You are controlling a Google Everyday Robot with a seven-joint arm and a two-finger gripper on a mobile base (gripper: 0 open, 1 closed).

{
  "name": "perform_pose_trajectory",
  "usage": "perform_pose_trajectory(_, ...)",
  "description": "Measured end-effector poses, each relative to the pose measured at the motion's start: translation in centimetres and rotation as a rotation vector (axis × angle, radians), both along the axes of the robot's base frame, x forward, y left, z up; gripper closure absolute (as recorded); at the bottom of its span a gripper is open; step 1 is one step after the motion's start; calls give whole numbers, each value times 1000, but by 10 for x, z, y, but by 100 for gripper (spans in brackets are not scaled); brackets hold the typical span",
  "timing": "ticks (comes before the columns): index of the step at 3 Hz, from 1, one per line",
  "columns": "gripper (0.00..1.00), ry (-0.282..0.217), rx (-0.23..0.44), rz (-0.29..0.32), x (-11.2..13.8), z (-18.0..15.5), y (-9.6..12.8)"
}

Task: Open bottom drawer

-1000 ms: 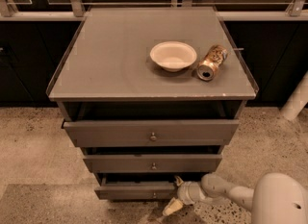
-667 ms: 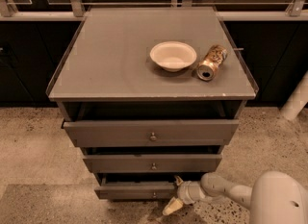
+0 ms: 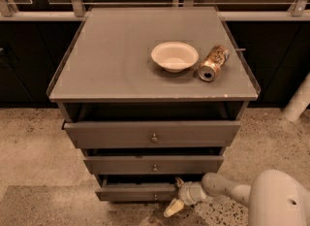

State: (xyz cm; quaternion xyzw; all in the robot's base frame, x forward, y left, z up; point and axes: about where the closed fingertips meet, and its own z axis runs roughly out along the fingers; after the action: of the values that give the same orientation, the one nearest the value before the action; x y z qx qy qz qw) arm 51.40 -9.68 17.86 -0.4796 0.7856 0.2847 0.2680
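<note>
I see the two fingers spread apart. The lower one (image 3: 173,208) is a pale, cream-coloured, tapered pad that slants down toward the floor. The upper one is shorter and darker and sits by the top edge of the bottom drawer (image 3: 135,192). They are released, and I cannot make out anything pinched between them. The gripper (image 3: 176,195) sits at the right end of that drawer front, just to the right of its tiny round metal knob (image 3: 155,197) and not on it. Behind the gripper, a smooth, light grey tubular arm (image 3: 223,187) runs off right to the rounded robot body (image 3: 278,198) in the lower right corner.

The bottom drawer is the lowest and narrowest of three flat, matte grey fronts, just above the floor and pulled out a little. Above it are the middle drawer (image 3: 153,164) and the widest top drawer (image 3: 152,134). Each front has one small round knob at its centre, three in all, and dark gaps show above all three.

The cabinet top (image 3: 111,60) is a smooth grey slab with a thin raised rim. It carries two things: one shallow, round, off-white bowl (image 3: 174,56) and one golden metal can (image 3: 213,63) lying on its side just beside it, open end toward me. The floor (image 3: 29,147) is speckled stone.
</note>
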Motion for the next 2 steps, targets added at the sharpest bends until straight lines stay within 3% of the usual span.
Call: perform_pose_trajectory(2, 0, 56, -43, 44, -16, -4, -1)
